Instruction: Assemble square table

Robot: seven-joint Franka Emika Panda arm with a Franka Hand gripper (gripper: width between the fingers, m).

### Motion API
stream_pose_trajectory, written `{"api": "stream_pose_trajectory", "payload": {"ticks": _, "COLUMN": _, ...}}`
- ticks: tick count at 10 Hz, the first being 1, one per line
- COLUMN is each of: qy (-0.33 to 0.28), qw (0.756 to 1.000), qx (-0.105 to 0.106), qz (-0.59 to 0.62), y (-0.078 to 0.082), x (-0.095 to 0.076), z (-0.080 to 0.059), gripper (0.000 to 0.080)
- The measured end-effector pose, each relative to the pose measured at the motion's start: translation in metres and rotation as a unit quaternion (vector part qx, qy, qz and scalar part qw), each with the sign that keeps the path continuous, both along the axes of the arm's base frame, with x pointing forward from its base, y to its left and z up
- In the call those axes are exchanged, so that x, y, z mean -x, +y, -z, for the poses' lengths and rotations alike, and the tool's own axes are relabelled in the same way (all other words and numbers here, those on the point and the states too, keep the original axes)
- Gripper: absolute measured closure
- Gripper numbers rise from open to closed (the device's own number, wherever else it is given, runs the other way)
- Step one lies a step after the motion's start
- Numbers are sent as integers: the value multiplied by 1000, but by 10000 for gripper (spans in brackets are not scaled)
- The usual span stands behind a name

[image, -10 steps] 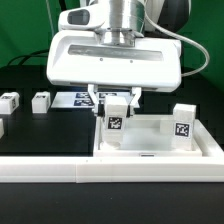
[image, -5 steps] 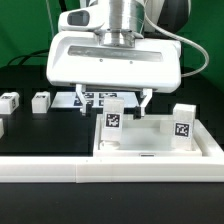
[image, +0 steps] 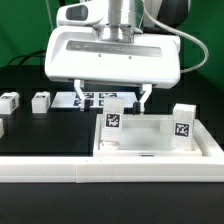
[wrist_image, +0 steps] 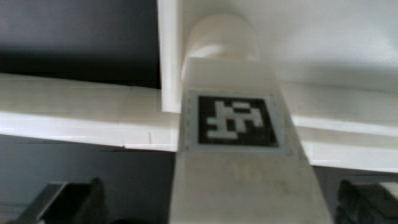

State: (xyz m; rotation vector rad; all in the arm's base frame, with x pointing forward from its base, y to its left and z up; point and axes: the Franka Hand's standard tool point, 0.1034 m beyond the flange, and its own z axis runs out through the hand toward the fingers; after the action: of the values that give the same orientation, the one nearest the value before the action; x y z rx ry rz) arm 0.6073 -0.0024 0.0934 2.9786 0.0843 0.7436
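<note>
Exterior view: jaws spread wide and empty, flanking upright leg [image: 113, 120] at 8 o'clock on square table [image: 150, 157]; second leg [image: 182, 122] at 4 o'clock; loose legs [image: 41, 101] on counter [image: 50, 135], 9 o'clock | Wrist view: leg [wrist_image: 231, 120] untouched between jaws | Progress: seemingly half done, loose legs left.

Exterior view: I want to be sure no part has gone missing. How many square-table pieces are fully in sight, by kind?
Tabletop slab: 1
Upright legs on the slab: 2
Loose legs on the black table: 2
Total: 5
White piece cut off at the exterior view's left edge: unclear, not counted.
</note>
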Motion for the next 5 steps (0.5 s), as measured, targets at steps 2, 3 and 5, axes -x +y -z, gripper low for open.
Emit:
{"api": "stream_pose_trajectory", "payload": {"ticks": 2, "qy": 8, "qw": 1000, "qx": -7, "qz": 1, "y": -3, "x": -4, "z": -23, "gripper": 151}}
{"api": "stream_pose_trajectory", "payload": {"ticks": 3, "qy": 9, "qw": 1000, "qx": -9, "qz": 1, "y": -3, "x": -5, "z": -26, "gripper": 151}}
{"api": "stream_pose_trajectory", "payload": {"ticks": 5, "qy": 21, "qw": 1000, "qx": -11, "qz": 0, "y": -1, "x": -4, "z": -23, "gripper": 151}}
